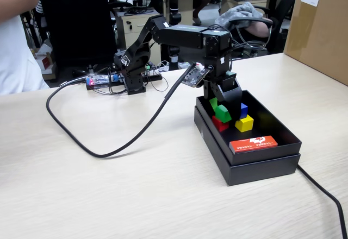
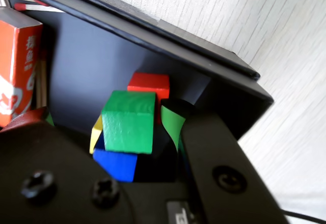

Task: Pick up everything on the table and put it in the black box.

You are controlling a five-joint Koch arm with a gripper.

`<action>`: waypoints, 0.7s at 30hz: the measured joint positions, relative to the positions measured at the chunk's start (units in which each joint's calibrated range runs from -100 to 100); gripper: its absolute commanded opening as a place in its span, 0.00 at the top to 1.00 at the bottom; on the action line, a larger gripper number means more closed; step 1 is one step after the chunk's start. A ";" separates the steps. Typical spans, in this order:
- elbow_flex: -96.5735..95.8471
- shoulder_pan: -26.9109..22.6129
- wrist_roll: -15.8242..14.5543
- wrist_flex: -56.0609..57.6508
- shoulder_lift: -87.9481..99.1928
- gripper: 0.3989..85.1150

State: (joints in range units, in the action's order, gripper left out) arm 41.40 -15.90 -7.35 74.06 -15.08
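The black box [image 1: 261, 160] sits on the pale table [image 1: 81, 184] with the cubes inside it. My gripper [image 1: 223, 104] hangs down into the box's far end, open. In the wrist view the green cube [image 2: 128, 122] lies loose between the wide-apart jaws of the gripper [image 2: 109, 117], close to the right one and tilted on top of the other cubes. Under and around it are the blue cube [image 2: 117, 164], a sliver of the yellow cube [image 2: 96, 133] and the red cube [image 2: 148, 84]. The fixed view shows green [image 1: 223, 113] over red [image 1: 219, 124], with blue [image 1: 243, 110] and yellow [image 1: 244, 123] beside them.
An orange-red matchbox [image 1: 253, 143] lies at the box's near end. A black cable [image 1: 125, 136] loops across the table from the arm, and another [image 1: 326, 195] runs past the box's front right corner. A brown carton [image 1: 321, 27] stands at the right; a person [image 1: 16, 43] is at the left.
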 measured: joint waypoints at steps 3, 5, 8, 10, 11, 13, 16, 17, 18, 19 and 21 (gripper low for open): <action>-1.28 0.63 -0.05 0.15 6.47 0.49; -2.10 1.47 -0.15 0.15 12.82 0.48; -4.47 3.42 -0.05 0.15 23.43 0.46; -7.49 5.03 0.39 0.23 30.29 0.46; -8.76 5.96 0.73 0.31 33.53 0.45; -12.05 8.55 2.00 0.70 41.42 0.45; -21.63 12.70 3.57 -0.93 50.10 0.45; -25.65 14.02 4.05 -2.63 52.82 0.45; -30.21 15.19 4.59 -5.11 55.92 0.45; -35.42 16.07 5.03 -8.13 58.90 0.45; -46.01 17.29 5.96 -14.87 65.24 0.45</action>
State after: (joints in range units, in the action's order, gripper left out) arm -4.61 1.39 -1.39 59.19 50.16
